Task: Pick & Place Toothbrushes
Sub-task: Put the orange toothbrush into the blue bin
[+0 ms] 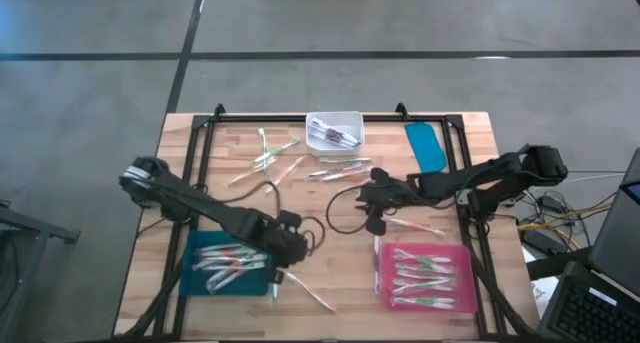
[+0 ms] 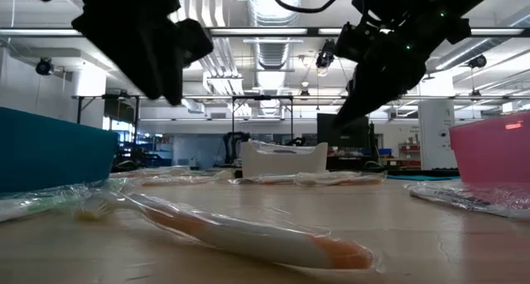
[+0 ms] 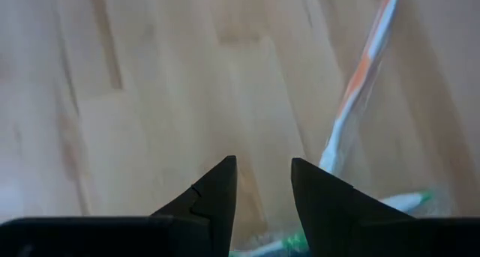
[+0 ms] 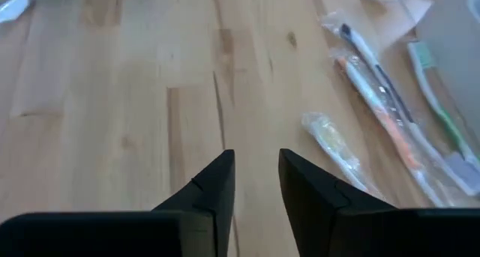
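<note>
**Both grippers empty, loose brushes left to place**

The left gripper (image 1: 283,273) hangs at about 6 o'clock on the table (image 1: 180,143), just off the teal tray (image 1: 200,241). Its fingers (image 3: 210,204) sit a little apart with nothing between them. Right below it lies an orange-accented toothbrush (image 1: 310,295) in clear wrap, with a green one (image 3: 405,204) crossing near its end. That orange brush looks like the next pick.

The right gripper (image 1: 377,221) is near table centre, just above the pink tray (image 1: 465,251), with its fingers (image 4: 214,189) also slightly parted and holding nothing. A wrapped brush (image 1: 420,226) lies at its 3 o'clock side.

More loose toothbrushes (image 1: 272,153) are scattered toward 11 o'clock, a few rest in the white bin (image 1: 333,118) at 12, and both trays already hold plenty.

To do this well, the left arm probably wants its jaws square across the handle, not along it. It should come down at the stiff middle so it doesn't pinch only crinkly wrapper, and stay clear of the green brush so only one lifts.
</note>
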Motion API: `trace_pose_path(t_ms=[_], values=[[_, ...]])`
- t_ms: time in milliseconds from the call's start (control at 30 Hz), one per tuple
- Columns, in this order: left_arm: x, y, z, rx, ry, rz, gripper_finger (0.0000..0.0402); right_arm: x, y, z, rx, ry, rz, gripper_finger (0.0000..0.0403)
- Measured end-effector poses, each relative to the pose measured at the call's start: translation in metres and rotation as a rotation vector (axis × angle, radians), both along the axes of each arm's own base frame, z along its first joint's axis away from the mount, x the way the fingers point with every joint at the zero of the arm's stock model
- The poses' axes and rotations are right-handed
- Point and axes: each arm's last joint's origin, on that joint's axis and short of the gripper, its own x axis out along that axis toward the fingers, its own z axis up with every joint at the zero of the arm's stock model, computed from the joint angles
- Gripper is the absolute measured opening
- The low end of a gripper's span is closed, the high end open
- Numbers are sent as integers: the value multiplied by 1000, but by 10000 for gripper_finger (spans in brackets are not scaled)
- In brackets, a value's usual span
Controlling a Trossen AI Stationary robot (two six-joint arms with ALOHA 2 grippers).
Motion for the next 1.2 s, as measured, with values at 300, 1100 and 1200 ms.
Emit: trace_pose_path(t_ms=[300,1100,1200], values=[[34,-31,-18,44,184,-108,133,7,0,1,-1,-15,2,132],[51,-52,-35,-32,182,-156,133,5,0,-3,32,-12,-26,108],[47,-50,-46,-29,206,-138,133,4,0,-4,33,-11,-26,107]])
